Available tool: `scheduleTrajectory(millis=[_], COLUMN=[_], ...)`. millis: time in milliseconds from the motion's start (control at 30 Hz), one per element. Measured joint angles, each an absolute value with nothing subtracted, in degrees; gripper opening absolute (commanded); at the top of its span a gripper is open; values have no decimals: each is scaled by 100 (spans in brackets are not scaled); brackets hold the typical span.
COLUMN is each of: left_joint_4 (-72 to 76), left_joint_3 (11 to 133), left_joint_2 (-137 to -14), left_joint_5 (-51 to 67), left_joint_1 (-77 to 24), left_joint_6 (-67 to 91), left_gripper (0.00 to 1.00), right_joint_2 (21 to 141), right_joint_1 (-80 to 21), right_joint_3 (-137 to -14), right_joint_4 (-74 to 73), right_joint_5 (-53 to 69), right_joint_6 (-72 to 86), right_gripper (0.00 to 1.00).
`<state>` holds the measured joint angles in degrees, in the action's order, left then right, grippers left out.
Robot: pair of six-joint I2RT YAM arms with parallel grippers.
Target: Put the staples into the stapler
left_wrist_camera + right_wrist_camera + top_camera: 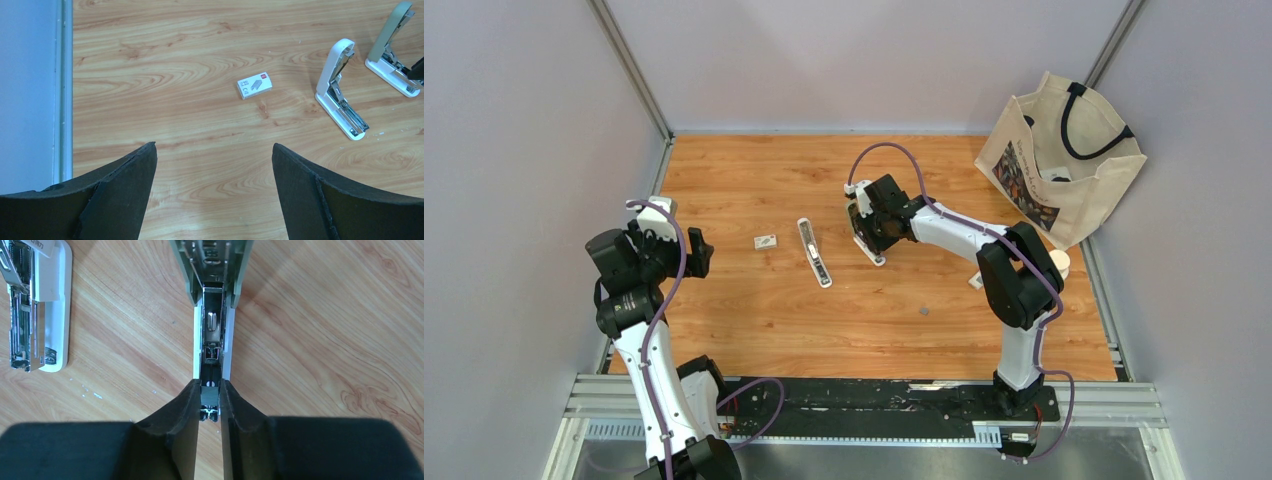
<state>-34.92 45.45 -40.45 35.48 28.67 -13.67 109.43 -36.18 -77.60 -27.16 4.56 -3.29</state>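
**A:** So, how far along does the loading look?

**B:** Well past halfway, probably. The green stapler (212,270) sits on the surface (754,330) with its lid swung up and its magazine channel exposed. The right gripper (210,386) is down over the front end of that channel. It is narrowed almost to closing, with both fingers against the sides of the staples (209,397), the small dark-grey strip between them.

**A:** Is the strip seated in the track?

**B:** That cannot be told. The strip lines up with the channel, but the fingers hide whether it rests in the channel or hangs just above it.

**A:** And the other arm?

**B:** The left gripper (214,146) is spread wide and holds nothing. It is well apart from the work, near the left edge of the surface. Its camera looks toward the staple box (254,85) and a white stapler (340,90). That one is also hinged open and lies between the box and the green one.

**A:** What is left, then?

**B:** Picking up the strip and bringing it over the open stapler seem done. What likely remains is letting the strip go so it settles in the channel, then folding the lid down, which is not yet shut.
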Motion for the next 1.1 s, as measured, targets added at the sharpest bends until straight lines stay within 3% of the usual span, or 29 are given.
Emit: scheduleTrajectory(millis=[467, 633, 867, 1100], left_joint_4=[-3492, -3492, -3492, -3494], left_joint_3=[4545, 4545, 4545, 4545], left_joint_2=[-4045, -4045, -3955, -3883], left_joint_5=[3548, 3548, 3551, 3555], left_joint_1=[2867, 2867, 2867, 2867], left_joint_6=[-1367, -1367, -1365, -1365], left_gripper=[93, 93, 93, 93], right_joint_2=[10895, 10300, 8855, 8744], right_joint_1=[-3618, -3618, -3618, -3607], right_joint_3=[-7762, -7651, -6416, -5470], right_joint_4=[-2821, -3153, -3697, -4473], right_joint_5=[401, 287, 307, 370], right_joint_6=[-480, -947, -1953, -2261], right_gripper=[33, 36, 43, 46])
